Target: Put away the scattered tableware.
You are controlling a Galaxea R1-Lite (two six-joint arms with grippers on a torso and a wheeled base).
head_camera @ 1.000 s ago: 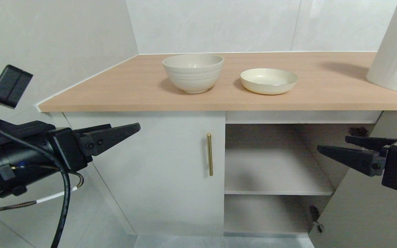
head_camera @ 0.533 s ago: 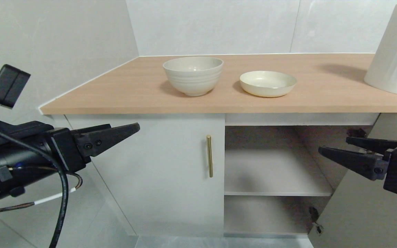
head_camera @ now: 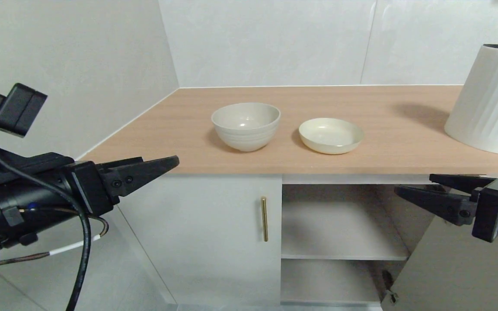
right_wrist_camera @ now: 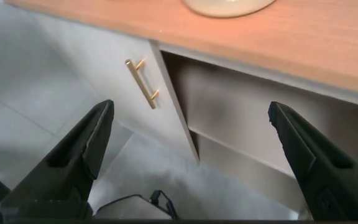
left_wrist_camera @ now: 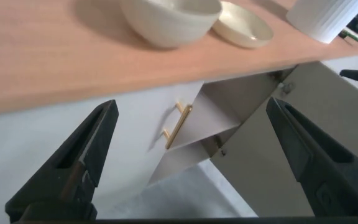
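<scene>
A deep beige ribbed bowl [head_camera: 245, 126] [left_wrist_camera: 169, 22] stands on the wooden countertop [head_camera: 180, 142]. Close beside it, toward the right, sits a shallow cream dish [head_camera: 331, 134] [left_wrist_camera: 241, 28] [right_wrist_camera: 229, 6]. My left gripper [head_camera: 158, 162] [left_wrist_camera: 191, 106] hovers open and empty in front of the cabinet, left of the bowl and just below counter height. My right gripper [head_camera: 415, 183] [right_wrist_camera: 190, 107] is open and empty too, held before the open cabinet bay, below and to the right of the dish.
The left cabinet door [head_camera: 214, 242] is closed and has a brass handle [head_camera: 264, 218] [left_wrist_camera: 178, 124] [right_wrist_camera: 143, 83]. The right door [head_camera: 448, 268] is swung open, showing a shelf [head_camera: 344, 233]. A tall white ribbed container [head_camera: 486, 99] stands on the counter's right end.
The head camera has shifted, so the counter, bowl and dish sit lower in the picture. Both grippers stay open, at the same height as before.
</scene>
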